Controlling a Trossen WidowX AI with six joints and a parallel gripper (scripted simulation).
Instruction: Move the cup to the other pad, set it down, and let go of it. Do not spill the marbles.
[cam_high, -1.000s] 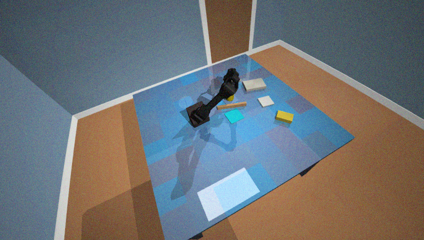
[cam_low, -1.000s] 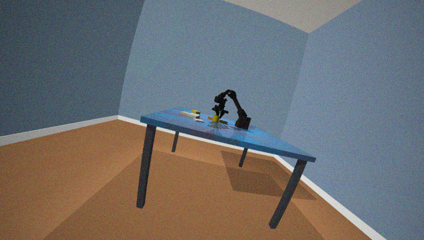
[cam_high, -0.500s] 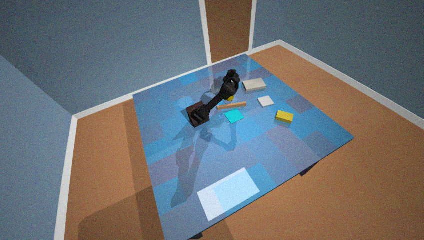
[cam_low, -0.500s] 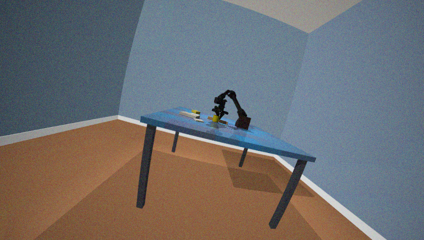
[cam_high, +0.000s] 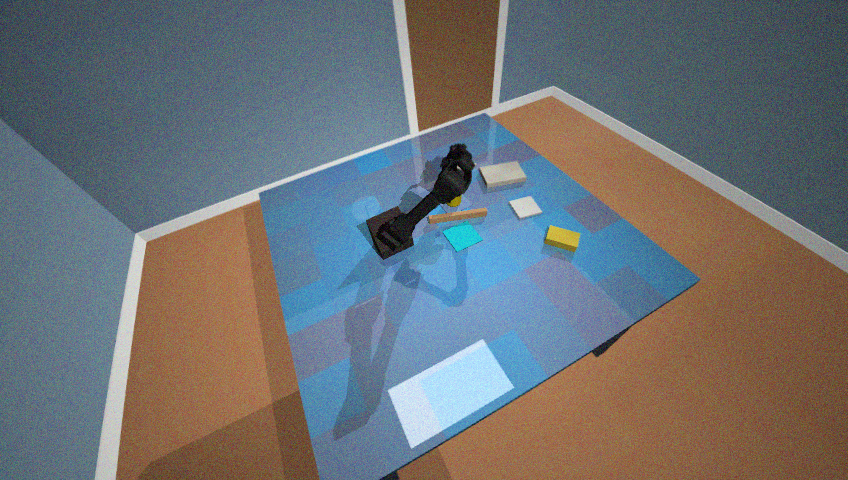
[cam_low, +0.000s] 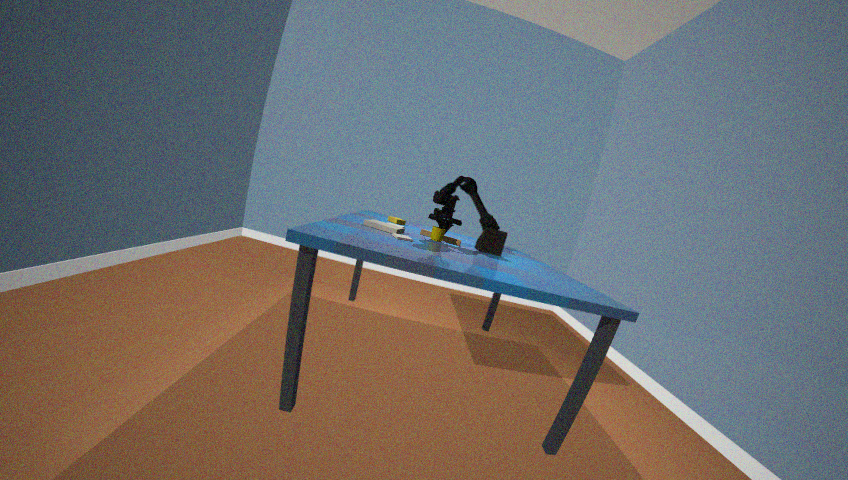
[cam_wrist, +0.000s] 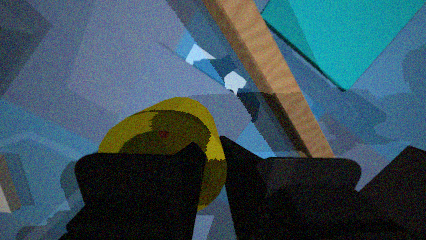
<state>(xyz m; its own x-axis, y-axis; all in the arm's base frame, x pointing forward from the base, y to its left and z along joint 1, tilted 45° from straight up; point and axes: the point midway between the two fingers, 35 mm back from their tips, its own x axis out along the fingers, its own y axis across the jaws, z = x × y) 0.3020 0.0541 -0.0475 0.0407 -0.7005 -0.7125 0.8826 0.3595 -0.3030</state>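
The yellow cup (cam_high: 454, 202) (cam_low: 437, 233) (cam_wrist: 185, 106) stands low at the table, its top open in the wrist view. A dark red marble (cam_wrist: 163, 134) shows inside; other contents are hidden. My gripper (cam_low: 441, 227) (cam_wrist: 212, 140) is nearly closed on the cup's wall, one finger over the inside and the other outside. The fingers hide part of the cup. The teal pad (cam_high: 462, 237) (cam_wrist: 350, 40) lies flat and bare, beyond the wooden bar from the cup. I cannot make out a pad under the cup.
The wooden bar (cam_high: 458, 215) (cam_wrist: 270, 65) lies between the cup and the teal pad. A pale block (cam_high: 503, 174) (cam_low: 380, 226), a small white tile (cam_high: 525, 207) (cam_low: 401, 236) and a yellow block (cam_high: 562, 238) (cam_low: 396, 220) lie on the far side from the arm's base.
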